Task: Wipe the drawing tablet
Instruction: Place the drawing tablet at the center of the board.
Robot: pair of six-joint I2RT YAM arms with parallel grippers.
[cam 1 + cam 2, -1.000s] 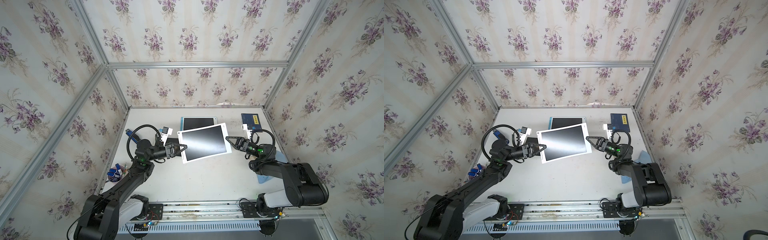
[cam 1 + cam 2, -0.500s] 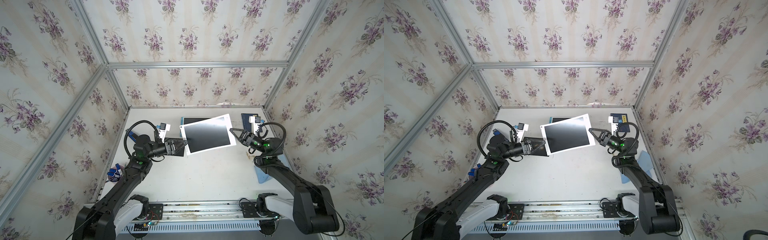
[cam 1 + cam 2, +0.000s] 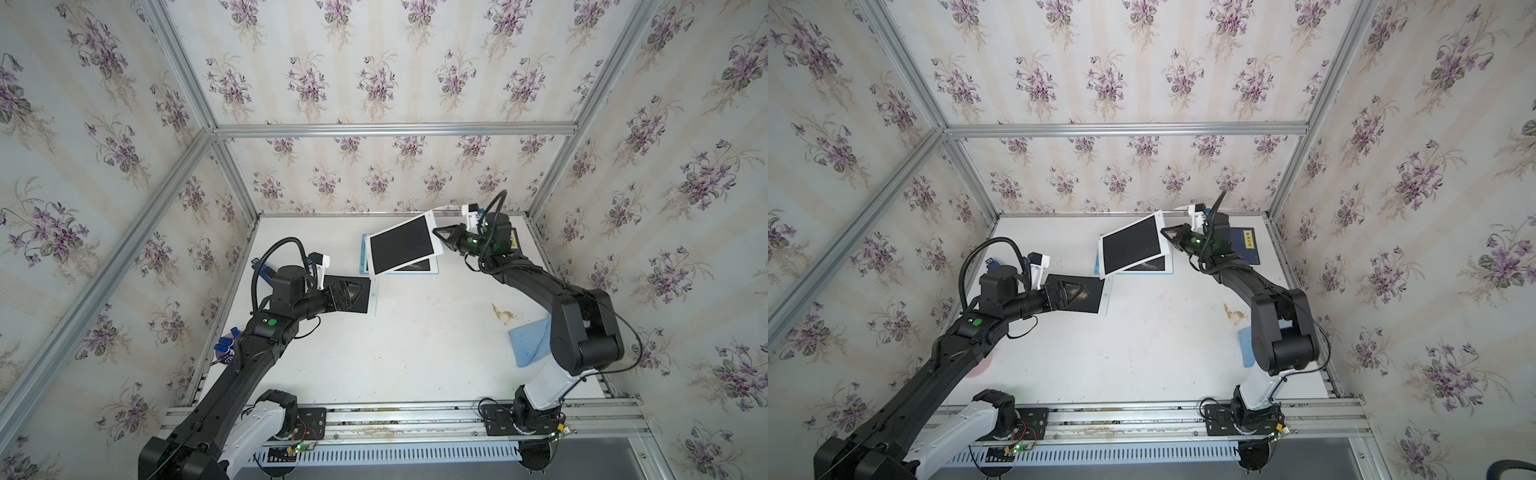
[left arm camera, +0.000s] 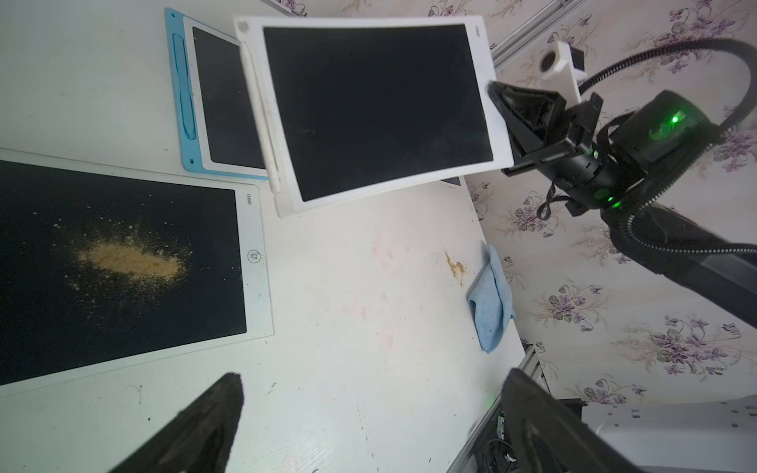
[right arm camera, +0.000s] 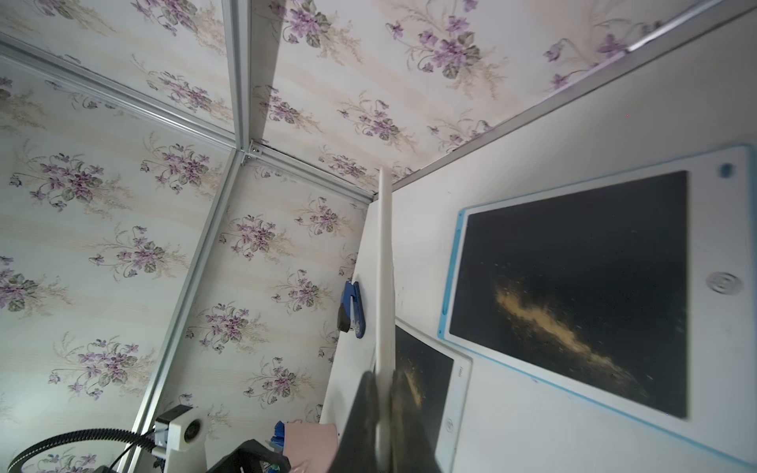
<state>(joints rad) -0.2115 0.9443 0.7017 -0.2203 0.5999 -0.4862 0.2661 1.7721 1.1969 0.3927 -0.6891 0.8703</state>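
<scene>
Since a second ago the white drawing tablet [image 3: 402, 245] has gone from the middle of the table [image 3: 415, 357] to its back edge, and the left gripper [image 3: 351, 293] has let go of it. That gripper's jaws now stand wide apart, well above a powder-dusted tablet [image 4: 123, 323]. The right gripper [image 3: 441, 237] pinches the drawing tablet's short right edge, holding it in the air above a blue-framed tablet [image 4: 180, 94]. Its dark screen faces up. Its long axis runs across the table, with the gripped end angled toward the back wall. A blue cloth [image 3: 530, 340] lies flat beside the right arm.
</scene>
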